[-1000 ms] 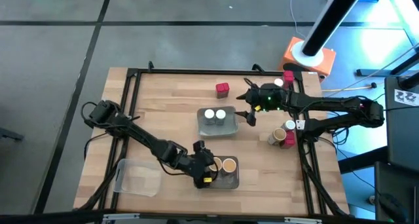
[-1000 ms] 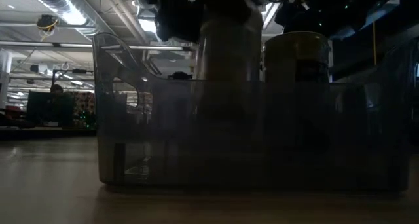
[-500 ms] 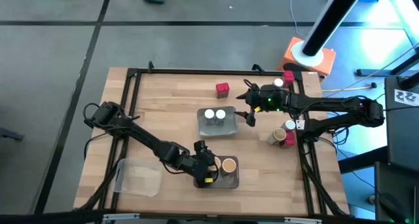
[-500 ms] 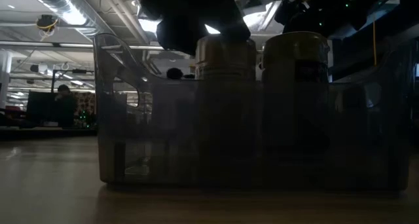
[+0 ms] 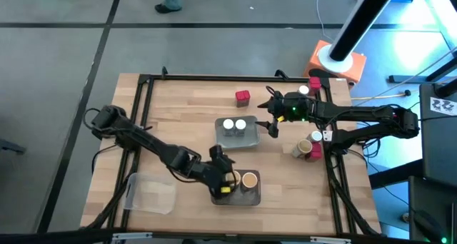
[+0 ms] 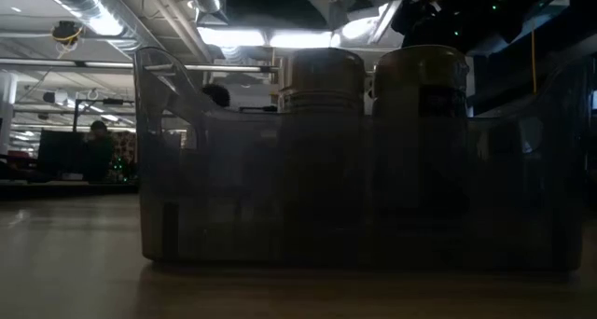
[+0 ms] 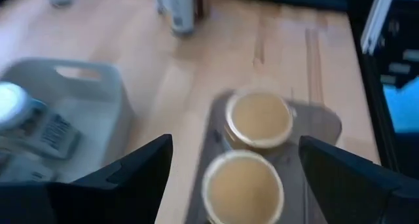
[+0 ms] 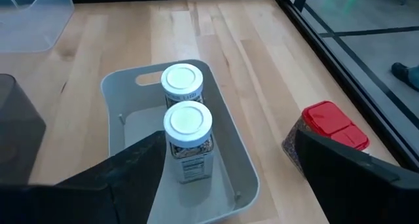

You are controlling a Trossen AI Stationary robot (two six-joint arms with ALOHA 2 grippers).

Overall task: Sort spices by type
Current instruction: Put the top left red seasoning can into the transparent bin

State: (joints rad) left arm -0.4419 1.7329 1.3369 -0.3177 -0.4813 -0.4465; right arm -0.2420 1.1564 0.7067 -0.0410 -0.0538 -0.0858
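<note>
Of three trays, the smoky tray (image 6: 177, 179) at the table's near edge has just gained its second brown cylinder (image 6: 322, 76). The left gripper (image 5: 230, 181) has let it go and lifted away, fingers spread and empty, so that type is half gathered. The clear tray (image 5: 146, 194) holds nothing. The grey tray (image 8: 243, 175) holds two white-lidded jars (image 8: 182, 81), and the right gripper (image 5: 273, 126) hovers beside it, fingers spread. Three red packets (image 5: 243, 97), apparently two cylinders and one white jar wait loose, mostly by the right edge.
</note>
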